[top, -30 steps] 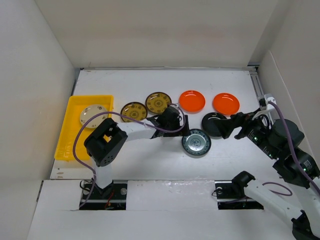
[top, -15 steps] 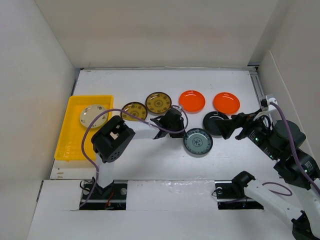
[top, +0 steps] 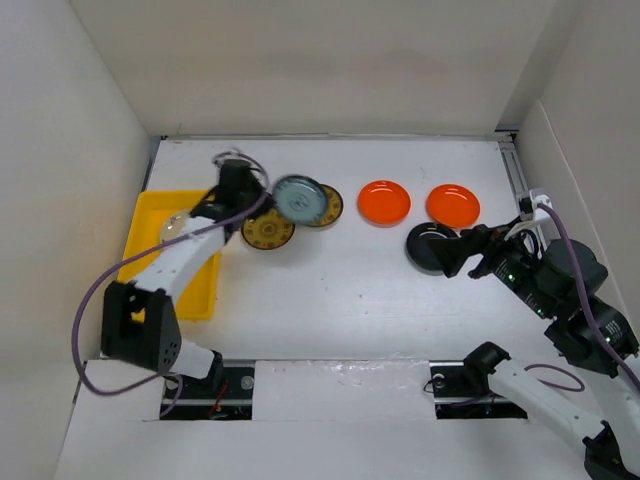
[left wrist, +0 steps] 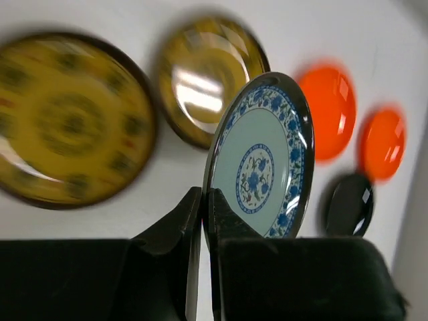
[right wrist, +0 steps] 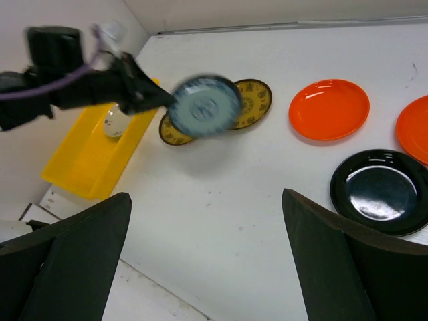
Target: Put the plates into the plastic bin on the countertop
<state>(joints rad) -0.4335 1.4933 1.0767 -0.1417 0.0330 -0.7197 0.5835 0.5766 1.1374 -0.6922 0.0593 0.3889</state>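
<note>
White arms, black joints, black left hand, purple cables.

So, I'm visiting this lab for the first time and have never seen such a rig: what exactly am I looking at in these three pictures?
Two robot arms, each ending in a two-finger gripper. One picture looks down from above; the other two come from cameras on the wrists. The left gripper pinches a blue-patterned plate by its rim, held above the white countertop. The right gripper hangs open near a black plate. Two orange plates and two brown-gold plates lie on the surface. A yellow bin at the left holds one cream plate.
</note>
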